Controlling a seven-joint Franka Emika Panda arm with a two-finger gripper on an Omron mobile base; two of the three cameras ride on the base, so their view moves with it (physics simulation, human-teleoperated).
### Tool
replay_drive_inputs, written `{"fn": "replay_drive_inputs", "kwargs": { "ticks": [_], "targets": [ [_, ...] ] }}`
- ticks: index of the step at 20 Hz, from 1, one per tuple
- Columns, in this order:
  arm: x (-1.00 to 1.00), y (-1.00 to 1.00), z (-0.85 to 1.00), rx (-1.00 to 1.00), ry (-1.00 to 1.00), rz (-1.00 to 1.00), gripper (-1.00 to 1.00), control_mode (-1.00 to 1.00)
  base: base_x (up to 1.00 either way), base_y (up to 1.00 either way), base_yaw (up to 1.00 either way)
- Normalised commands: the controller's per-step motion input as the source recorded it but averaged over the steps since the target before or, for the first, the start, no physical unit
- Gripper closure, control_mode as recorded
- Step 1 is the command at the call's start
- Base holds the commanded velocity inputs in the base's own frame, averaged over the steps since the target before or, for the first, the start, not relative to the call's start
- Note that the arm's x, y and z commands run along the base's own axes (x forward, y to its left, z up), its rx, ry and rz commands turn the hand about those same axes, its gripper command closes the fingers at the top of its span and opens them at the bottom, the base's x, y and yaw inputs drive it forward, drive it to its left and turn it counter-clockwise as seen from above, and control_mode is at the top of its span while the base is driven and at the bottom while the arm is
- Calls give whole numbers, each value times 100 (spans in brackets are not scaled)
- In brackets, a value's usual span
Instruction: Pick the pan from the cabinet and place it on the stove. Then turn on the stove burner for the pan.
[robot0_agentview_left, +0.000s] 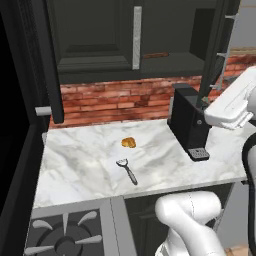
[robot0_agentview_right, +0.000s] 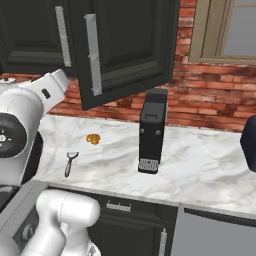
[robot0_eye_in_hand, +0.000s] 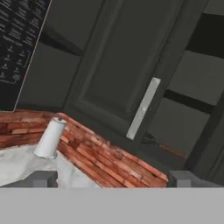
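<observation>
The cabinet is dark, with one door shut and a silver bar handle on it. To the right of that door a compartment stands open. On its shelf lies the pan's thin brown handle; the pan's body is hidden behind the shut door. In the hand view the same handle shows low in the open compartment, right of the door's bar. My gripper is open and empty, well short of the cabinet. The stove is at the lower left, with light grey grates.
On the marble counter lie a small peeler and an orange bit of food. A black coffee machine stands at the right. An open cabinet door juts out over the counter. A paper towel roll stands by the brick wall.
</observation>
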Motion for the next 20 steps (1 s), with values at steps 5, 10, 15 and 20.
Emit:
{"fn": "replay_drive_inputs", "kwargs": {
  "ticks": [5,10,15,20],
  "targets": [
    [6,79,-4,-34,6,-24,-100,-100,0,0,0],
    [47,48,-12,-34,15,-20,-100,-100,0,0,0],
    [68,11,-25,-30,12,-16,-100,-100,0,0,0],
    [69,-3,-32,-22,20,-16,-100,-100,0,0,0]
  ]
}}
